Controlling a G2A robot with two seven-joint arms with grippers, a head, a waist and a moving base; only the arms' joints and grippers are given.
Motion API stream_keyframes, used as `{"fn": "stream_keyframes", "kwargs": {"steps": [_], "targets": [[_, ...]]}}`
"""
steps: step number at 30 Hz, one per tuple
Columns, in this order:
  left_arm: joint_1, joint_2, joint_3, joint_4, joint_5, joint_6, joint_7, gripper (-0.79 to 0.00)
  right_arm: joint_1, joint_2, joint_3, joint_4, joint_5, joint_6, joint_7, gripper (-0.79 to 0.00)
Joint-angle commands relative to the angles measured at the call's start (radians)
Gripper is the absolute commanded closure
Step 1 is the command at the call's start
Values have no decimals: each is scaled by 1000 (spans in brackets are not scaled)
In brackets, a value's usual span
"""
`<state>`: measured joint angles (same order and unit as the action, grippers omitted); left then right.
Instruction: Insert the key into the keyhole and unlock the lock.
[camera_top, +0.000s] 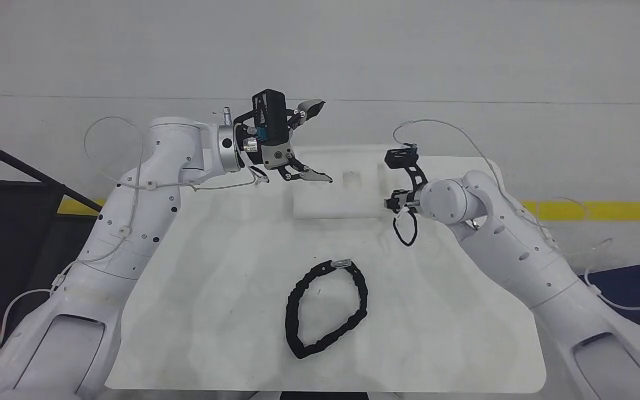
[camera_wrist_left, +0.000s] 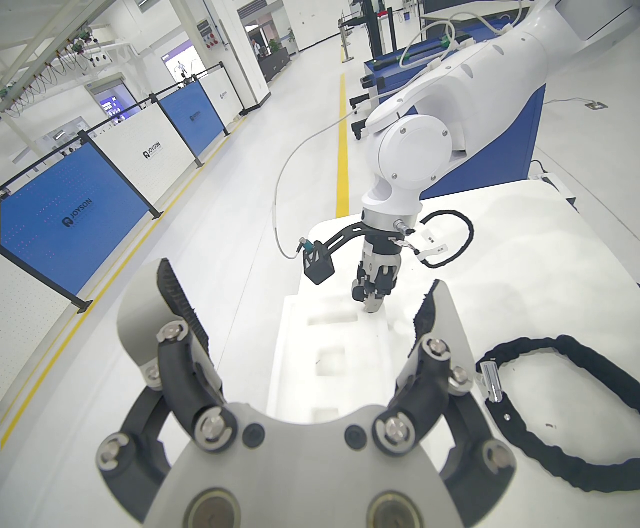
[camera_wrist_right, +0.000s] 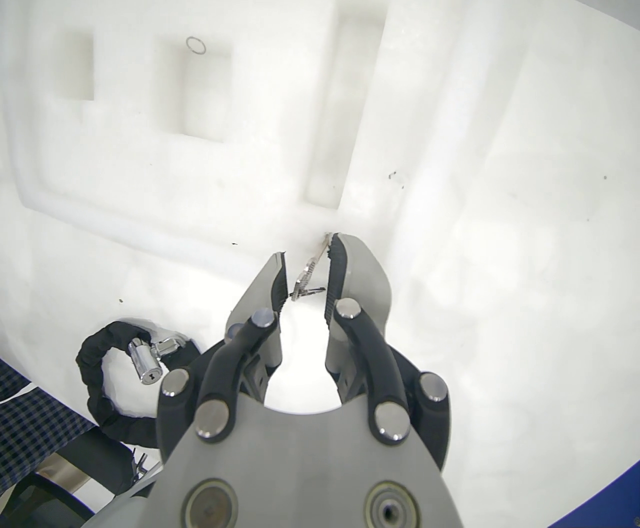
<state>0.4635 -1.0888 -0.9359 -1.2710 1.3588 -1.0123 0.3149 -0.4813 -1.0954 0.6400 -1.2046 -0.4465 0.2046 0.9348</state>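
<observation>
Right hand (camera_wrist_right: 310, 250) is closed to a narrow gap on the small silver metal key (camera_wrist_right: 306, 274). The key sits askew between the pads at the edge of the white foam block (camera_wrist_right: 125, 165), just beyond the end of the block's long slot. Left hand (camera_wrist_left: 300, 295) is spread wide, holds nothing, and hangs above the opposite end of the foam block. The black fabric-sleeved chain lock (camera_top: 327, 305) lies in a loop on the white counter (camera_top: 220, 300), in front of the foam block and apart from it. Its polished silver lock cylinder (camera_wrist_right: 146, 362) is on the part of the loop nearest the block, with the keyhole face exposed. The key is judged light, thin, rigid and smooth, so it is liable to pivot or slip between the pads. Grip it across the flat bow, leaving the blade free and in line with the keyhole. The chain is judged limp and the cylinder free to roll, so the cylinder body should be steadied just behind the keyhole before insertion. A thin wire ring (camera_wrist_right: 195, 44) lies in a square recess of the foam block. Nothing stands between the block and the lock, but the block's raised edge crowds the pads around the key.
</observation>
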Motion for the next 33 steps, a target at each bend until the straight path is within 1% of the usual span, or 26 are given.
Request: {"fn": "stream_keyframes", "kwargs": {"steps": [1, 2, 12, 22, 27, 33], "targets": [[0, 0, 0, 0, 0, 0, 0, -785, 1, -3, 3, 3, -7, 0, 5, -25], [0, 0, 0, 0, 0, 0, 0, -785, 2, -4, 4, 4, -12, 1, 8, 0], [0, 0, 0, 0, 0, 0, 0, -785, 11, -13, 21, 5, -54, 5, 44, 0], [0, 0, 0, 0, 0, 0, 0, -785, 25, -15, 37, -23, -140, 0, 91, 0], [0, 0, 0, 0, 0, 0, 0, -785, 12, -3, 88, -52, -127, -17, 119, 0], [0, 0, 0, 0, 0, 0, 0, -785, -61, 36, 226, -117, -43, -50, 140, 0]]}}
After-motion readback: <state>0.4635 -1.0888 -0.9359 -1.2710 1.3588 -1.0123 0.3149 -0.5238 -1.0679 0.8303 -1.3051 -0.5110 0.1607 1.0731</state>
